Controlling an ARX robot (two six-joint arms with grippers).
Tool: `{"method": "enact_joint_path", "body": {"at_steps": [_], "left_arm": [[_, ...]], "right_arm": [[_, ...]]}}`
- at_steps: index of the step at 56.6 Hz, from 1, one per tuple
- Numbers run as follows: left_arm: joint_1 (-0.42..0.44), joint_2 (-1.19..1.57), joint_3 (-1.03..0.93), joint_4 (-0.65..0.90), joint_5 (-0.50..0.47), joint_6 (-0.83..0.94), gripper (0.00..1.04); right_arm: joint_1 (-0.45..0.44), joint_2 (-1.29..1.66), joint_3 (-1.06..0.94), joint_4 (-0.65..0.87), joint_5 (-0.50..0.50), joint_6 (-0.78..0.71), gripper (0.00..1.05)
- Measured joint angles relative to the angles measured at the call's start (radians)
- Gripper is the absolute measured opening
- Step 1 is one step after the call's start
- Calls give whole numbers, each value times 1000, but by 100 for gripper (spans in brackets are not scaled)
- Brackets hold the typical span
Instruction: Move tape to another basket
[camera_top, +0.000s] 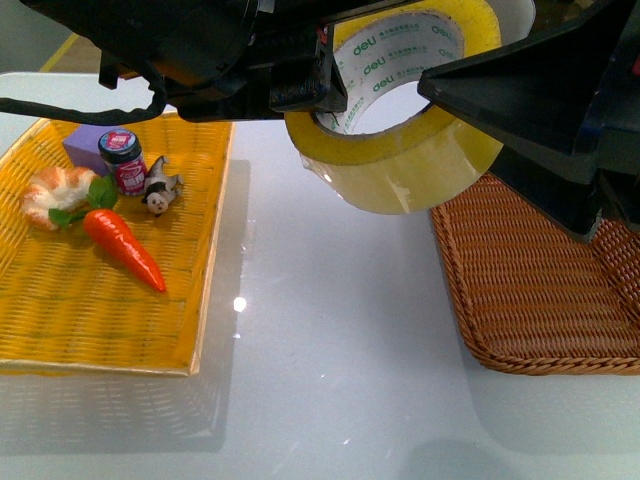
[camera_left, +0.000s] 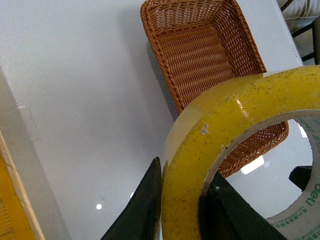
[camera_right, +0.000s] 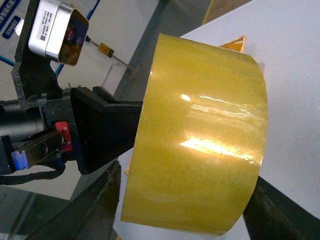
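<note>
With the left end effector (camera_left: 185, 172), pinches the tape (camera_top: 400, 170) through its wall, one finger outside and one inside the core. Holds it in the air over the worktop (camera_top: 330, 330), about level with the left rim of the brown basket (camera_top: 540, 280). Straddles the roll with the right end effector (camera_right: 185, 195); cannot tell whether those fingers press on it. Risks a drop if the left grip opens before the right one bites: slick curved film, likely to slip and roll toward a worktop edge. Risks striking the rim and bouncing out if let go short of the basket. Reads "deli" in green, repeated round the white core; finer print too small to make out.
</note>
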Motion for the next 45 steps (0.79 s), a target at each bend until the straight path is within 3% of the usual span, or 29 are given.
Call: {"method": "enact_joint_path", "body": {"at_steps": [5,16,36,42,45], "left_arm": [[0,0,0,0,2,5,15],[0,0,0,0,8,8,17],[6,-24,0,27,33,-5,69],[7,-28,0,27,33,-8,91],[7,-28,0,27,34,-8,97]], "right_arm": [[-2,2,0,0,0,22,50],[-3,2,0,0,-1,42,49],[-28,2,0,-4,5,42,48],[-61,2,-3,0,9,51,48],[-75,2,-4,4,10,58,48]]}}
